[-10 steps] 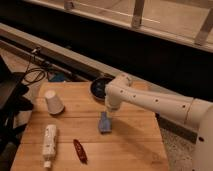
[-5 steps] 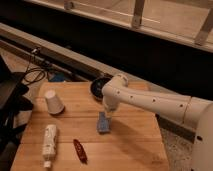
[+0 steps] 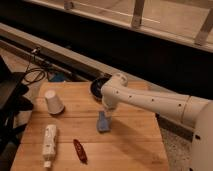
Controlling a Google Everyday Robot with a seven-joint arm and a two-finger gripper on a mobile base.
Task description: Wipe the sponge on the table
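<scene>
A small light-blue sponge [image 3: 103,121] lies near the middle of the light-brown wooden table [image 3: 130,145]. My white arm reaches in from the right and bends down over it. The gripper [image 3: 106,112] hangs at the sponge's far end, right on or just above it. The arm's wrist covers the point where gripper and sponge meet.
A white cup [image 3: 53,101] stands upside down at the table's left. A white tube-like bottle [image 3: 49,142] and a small dark red object [image 3: 79,150] lie near the front left. A dark round dish [image 3: 99,88] sits at the far edge. Black gear and cables lie left of the table.
The arm's elbow has stayed about where it was over the table. The sponge has shifted slightly leftward with the gripper on it.
</scene>
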